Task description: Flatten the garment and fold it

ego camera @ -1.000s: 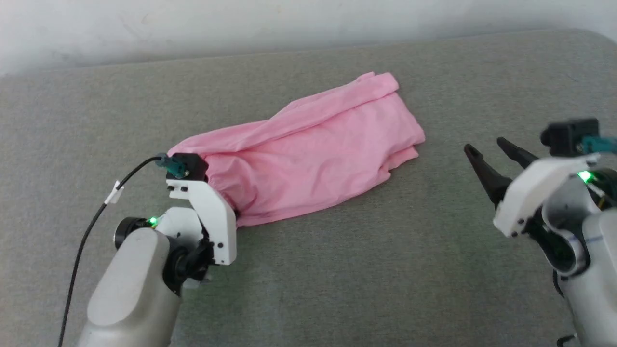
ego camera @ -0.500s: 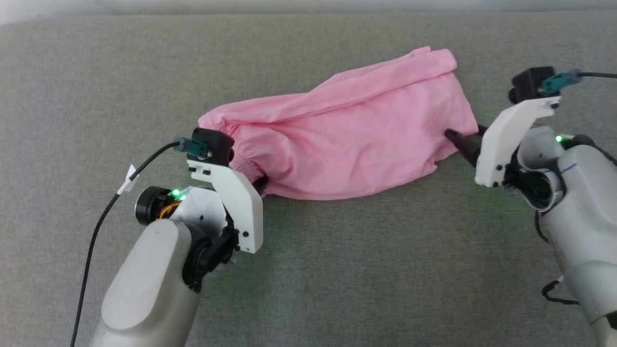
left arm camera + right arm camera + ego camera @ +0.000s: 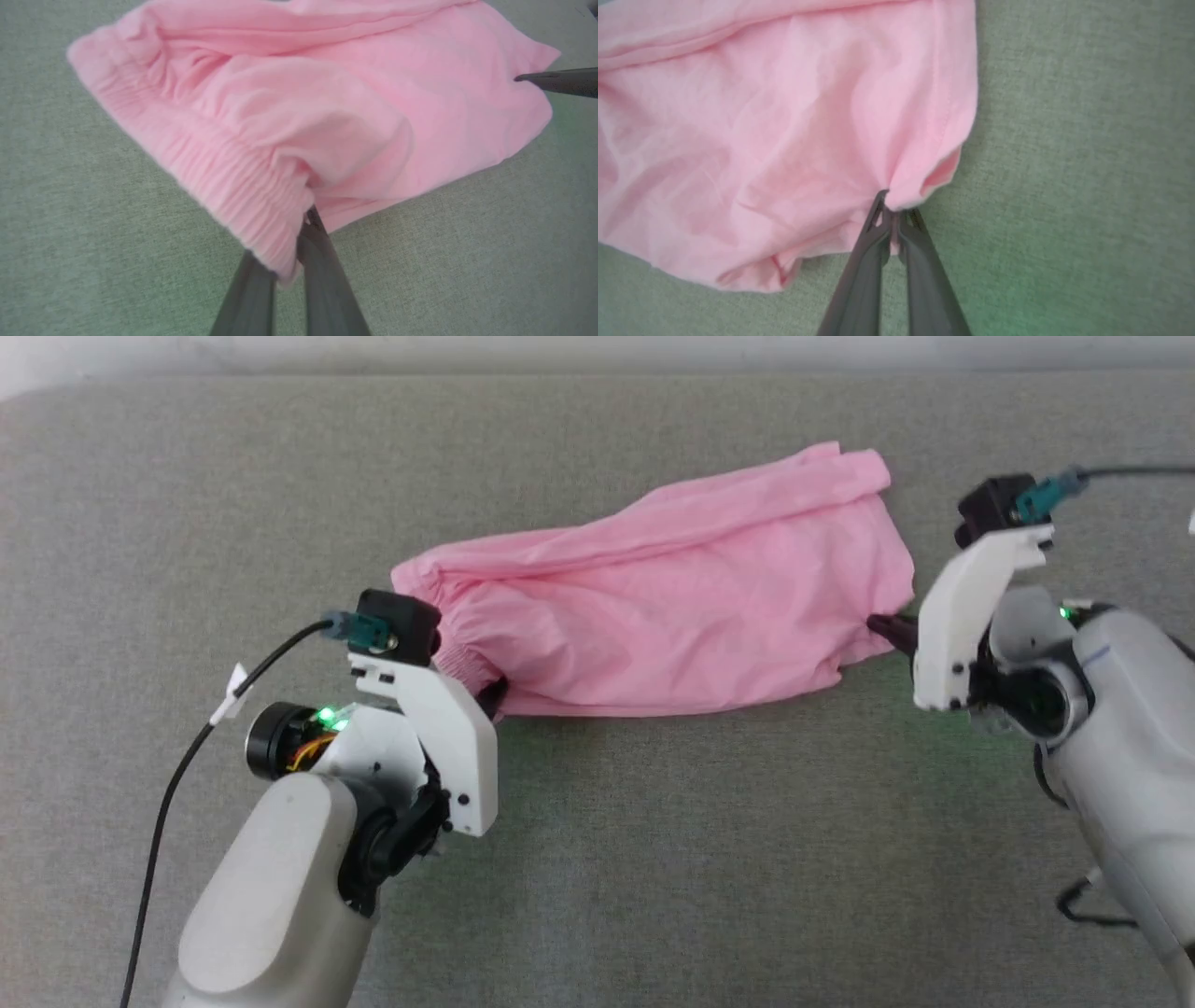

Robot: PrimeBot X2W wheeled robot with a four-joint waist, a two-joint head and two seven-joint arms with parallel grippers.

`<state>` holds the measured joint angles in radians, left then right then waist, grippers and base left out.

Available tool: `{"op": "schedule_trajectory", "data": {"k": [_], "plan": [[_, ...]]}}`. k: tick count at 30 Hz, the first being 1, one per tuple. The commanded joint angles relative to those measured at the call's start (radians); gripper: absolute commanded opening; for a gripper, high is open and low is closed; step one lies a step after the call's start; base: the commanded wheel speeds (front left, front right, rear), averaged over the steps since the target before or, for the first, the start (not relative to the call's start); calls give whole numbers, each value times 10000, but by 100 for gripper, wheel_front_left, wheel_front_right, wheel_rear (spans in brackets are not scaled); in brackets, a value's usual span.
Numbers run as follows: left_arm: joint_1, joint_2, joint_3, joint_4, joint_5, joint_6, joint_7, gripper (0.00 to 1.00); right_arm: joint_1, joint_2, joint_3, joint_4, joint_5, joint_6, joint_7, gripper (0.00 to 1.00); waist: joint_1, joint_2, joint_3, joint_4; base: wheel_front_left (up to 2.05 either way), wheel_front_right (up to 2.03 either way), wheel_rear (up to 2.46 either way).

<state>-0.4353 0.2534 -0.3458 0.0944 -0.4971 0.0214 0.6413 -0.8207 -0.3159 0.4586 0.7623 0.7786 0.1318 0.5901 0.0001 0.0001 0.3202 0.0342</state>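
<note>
My left gripper [image 3: 492,692] squeezed tight on waistband [image 3: 224,186] of pink shorts [image 3: 672,607], 9 o'clock. My right gripper [image 3: 885,626] squeezed tight on leg hem [image 3: 945,121], 3 o'clock.

Light is soft and even, bright like daylight, no harsh glare. The pink shorts [image 3: 672,616] drop only a thin soft shadow on the grey cloth surface [image 3: 653,859] along their near edge. Little green lamps [image 3: 325,716] on the arms [image 3: 271,896] tint the surface beside them faintly green. Head view is crisp; both wrist views look softer, fuzziest where fabric sits closest to the lens.
</note>
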Motion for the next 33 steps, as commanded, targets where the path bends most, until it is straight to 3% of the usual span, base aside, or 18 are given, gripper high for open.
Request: {"op": "schedule_trajectory", "data": {"k": [1, 8, 12, 17, 21, 22, 23, 24, 25, 26, 33], "plan": [[156, 61, 43, -85, -41, 34, -60, 0, 501, -144, 166, -62, 4, -11, -151, 0, -1, -1, -294, -91, 0, 0, 0], [1020, 442, 43, -460, -149, -1, -21, 0, 2172, -1315, 353, -2354, -66, -11, -1615, 0, -1, -1, -1408, -431, 0, 0, 0], [1891, 698, 43, -778, -287, 97, 185, 0, 4029, -1536, -220, -3689, -221, -11, -1933, 0, -1, -1, -1928, -706, 0, 0, 0], [3139, 977, 33, -1057, -510, 313, 529, 0, 6486, -1180, -1209, -4998, -971, -11, -1676, 0, -1, -1, -2273, -1029, 0, 0, 0], [3939, 884, 104, -911, -823, 599, 663, 0, 8138, -316, -2132, -5607, -1533, -11, -1271, 0, -1, -1, -2364, -1091, 0, 0, 0], [4070, 845, 107, -844, -872, 658, 674, 0, 8459, -49, -2377, -5751, -1632, -11, -1278, 21, -1, -1, -2355, -1079, 0, 0, 0], [4169, 795, 134, -783, -916, 719, 626, 0, 8717, 179, -2597, -5884, -1784, -11, -1319, 61, -1, -1, -2354, -1078, 0, 0, 0], [4258, 737, 165, -725, -961, 767, 554, 8, 8935, 364, -2762, -6019, -2007, -11, -1340, 100, -1, -1, -2363, -1080, 0, 0, 0], [4341, 679, 190, -678, -1019, 794, 489, 81, 9122, 563, -2936, -6175, -2169, -11, -1380, 100, -1, -1, -2371, -1073, 0, 0, 0], [4399, 633, 226, -665, -1053, 817, 387, 100, 9273, 749, -3117, -6369, -2325, -11, -1482, 100, -1, -1, -2377, -1060, 0, 0, 0], [4572, 196, 915, -1209, -1173, 986, -1378, 100, 9664, 1657, -4606, -7876, -3351, -11, -2743, 100, -1, -1, -2502, -871, 0, 0, 0]]}}
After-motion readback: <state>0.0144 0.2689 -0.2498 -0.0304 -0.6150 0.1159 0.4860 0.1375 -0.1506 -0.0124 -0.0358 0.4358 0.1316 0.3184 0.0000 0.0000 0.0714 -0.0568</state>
